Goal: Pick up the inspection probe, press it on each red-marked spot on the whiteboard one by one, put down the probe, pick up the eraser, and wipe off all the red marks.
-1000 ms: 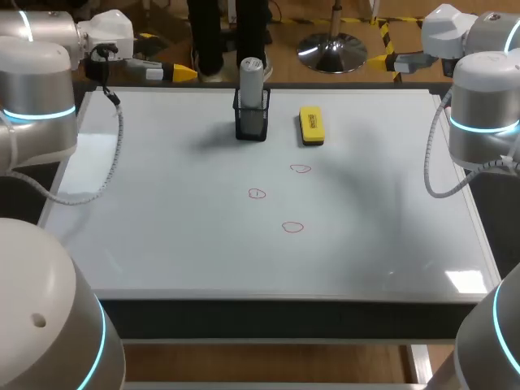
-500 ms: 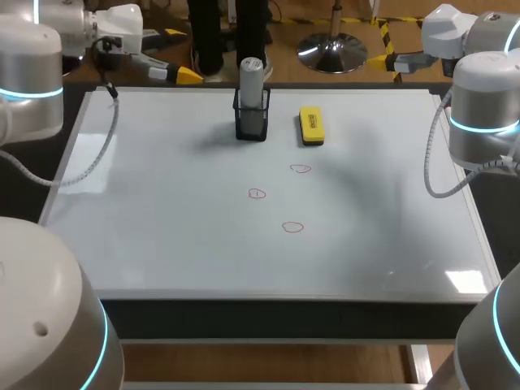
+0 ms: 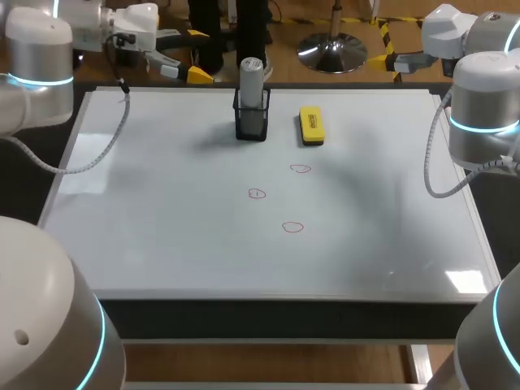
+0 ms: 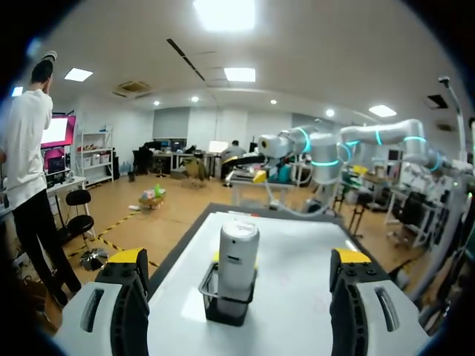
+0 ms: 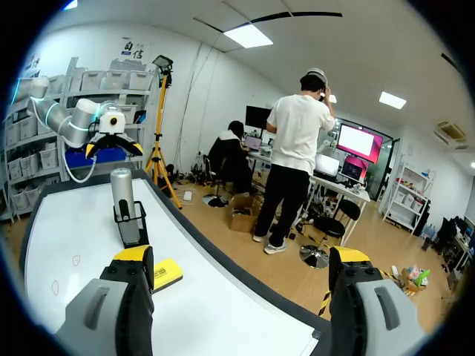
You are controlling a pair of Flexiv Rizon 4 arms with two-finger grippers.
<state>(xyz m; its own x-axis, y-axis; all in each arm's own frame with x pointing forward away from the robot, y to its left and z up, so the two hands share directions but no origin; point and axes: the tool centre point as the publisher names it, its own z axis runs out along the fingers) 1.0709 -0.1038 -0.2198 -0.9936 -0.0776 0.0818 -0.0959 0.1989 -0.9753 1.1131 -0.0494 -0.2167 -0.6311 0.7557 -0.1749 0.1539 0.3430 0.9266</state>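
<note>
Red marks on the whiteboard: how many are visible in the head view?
3. The first red mark is just in front of the eraser; the second red mark lies to its left; the third red mark is closest to the robot. None appears hidden.

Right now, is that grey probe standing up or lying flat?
Upright: the probe stands in its black mesh holder, top sticking out above the rim.

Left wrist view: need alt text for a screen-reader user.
The probe stands upright in a black holder on the whiteboard. It is ahead of the open left gripper, in line with the gap between its two yellow-tipped fingers.
</note>
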